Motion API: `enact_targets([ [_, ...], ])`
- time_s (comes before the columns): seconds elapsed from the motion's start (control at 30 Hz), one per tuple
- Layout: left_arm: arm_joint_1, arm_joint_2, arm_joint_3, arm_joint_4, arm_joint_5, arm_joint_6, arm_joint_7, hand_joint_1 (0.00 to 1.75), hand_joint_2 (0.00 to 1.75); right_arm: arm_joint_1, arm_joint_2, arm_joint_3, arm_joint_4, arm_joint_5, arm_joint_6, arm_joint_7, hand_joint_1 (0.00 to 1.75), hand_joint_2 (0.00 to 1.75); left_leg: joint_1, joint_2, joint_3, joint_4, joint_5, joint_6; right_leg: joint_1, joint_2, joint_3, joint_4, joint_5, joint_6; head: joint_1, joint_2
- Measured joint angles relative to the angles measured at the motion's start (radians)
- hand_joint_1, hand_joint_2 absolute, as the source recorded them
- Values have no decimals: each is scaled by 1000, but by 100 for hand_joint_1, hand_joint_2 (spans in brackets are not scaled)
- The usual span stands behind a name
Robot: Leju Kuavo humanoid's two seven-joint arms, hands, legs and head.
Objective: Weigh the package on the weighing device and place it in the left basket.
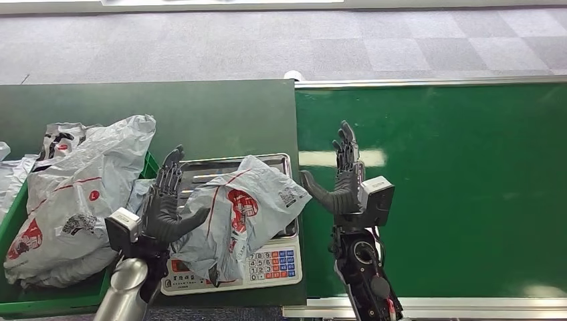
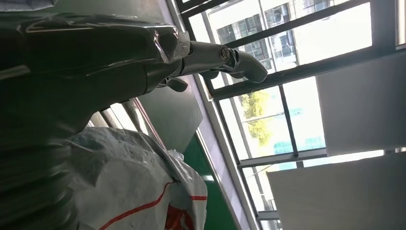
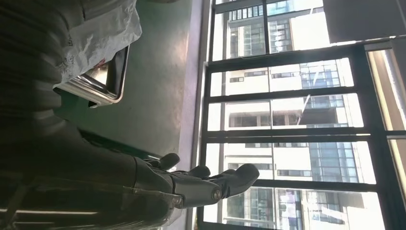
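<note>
Head view: package (image 1: pixel 244 210), grey poly mailer w/ red print, lies on the scale (image 1: pixel 267 264) tray, draped over the front edge and partly covering the keypad. Long axis runs roughly diagonal, near-left to far-right. Left hand (image 1: pixel 167 204) sits at the package's left edge, fingers spread and upright, thumb reaching toward the bag; looks like it touches the bag, but no grip is visible. Right hand (image 1: pixel 342 180) stands apart on the pkg's right, over the green belt (image 1: pixel 455 187), fingers spread and pointing up, holding nothing. Left hand is nearer, and the green basket (image 1: pixel 13 217) w/ other mailers lies just left of it, so the judgement is that the left hand should make the pick, carrying leftward. Red logo and a small code patch show on the bag; text not readable. Keypad digits small but readable.

Left wrist view: thumb (image 2: pixel 239 60) extended, nothing held; mailer w/ red line close by the hand.

Right wrist view: fingers (image 3: pixel 225 177) spread, empty; tray corner and bag edge sit well off to the side.
</note>
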Motion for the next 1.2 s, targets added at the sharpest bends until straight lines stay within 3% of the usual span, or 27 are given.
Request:
enact_targets([
  [0.17,4,-1,-10,-10,-164,84,35,0,175,44,0,-48,-31,26,-7,15,0,175,0,0,0,0,0,0,0,0,0,0,0,0,0,0],
  [0.37,2,-1,-24,7,-285,114,143,0,175,77,0,-84,-57,47,1,21,0,175,0,0,0,0,0,0,0,0,0,0,0,0,0,0],
  [0.53,0,4,-44,56,-403,74,210,0,175,92,2,-102,-61,60,18,24,0,175,0,0,0,0,0,0,0,0,0,0,0,0,0,0],
  [0.9,-43,24,-116,153,-523,-30,255,0,175,102,3,-126,-59,74,28,27,0,175,0,-4,4,0,0,0,-1,-6,6,-1,-1,0,0,0],
  [1.2,-87,27,-150,213,-548,-43,256,0,175,102,3,-134,-55,76,28,32,0,175,-1,-8,11,0,2,2,-1,-10,15,-1,-2,1,0,0],
])
